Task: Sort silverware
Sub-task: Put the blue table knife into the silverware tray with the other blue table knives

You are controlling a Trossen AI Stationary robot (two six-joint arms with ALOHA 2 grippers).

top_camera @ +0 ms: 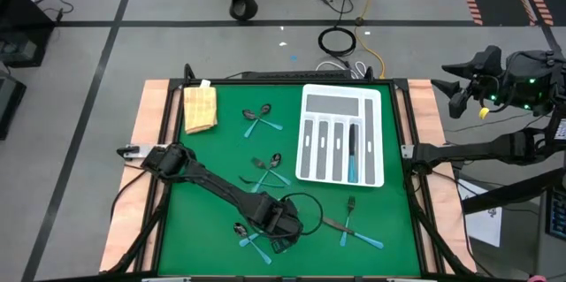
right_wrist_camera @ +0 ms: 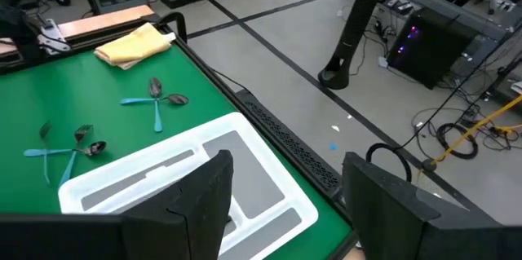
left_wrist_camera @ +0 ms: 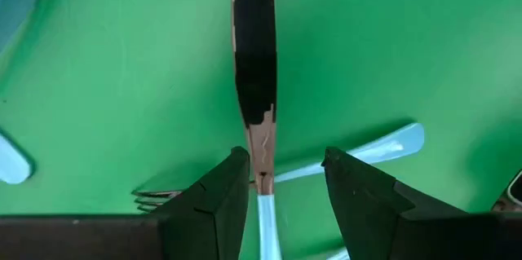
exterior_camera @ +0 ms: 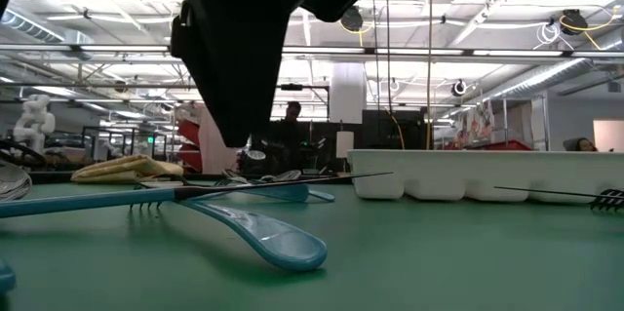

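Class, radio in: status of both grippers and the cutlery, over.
Left gripper open, fingers straddling a teal-handled metal knife on the green mat. Right gripper open, parked beyond the white slotted tray. Nothing blocking.

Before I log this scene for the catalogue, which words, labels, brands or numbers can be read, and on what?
None can be read.
White tray: no lettering shows.
Cutlery: no marks show.
Yellow cloth: plain.
Signs in the room behind the table: too small and blurred to read.
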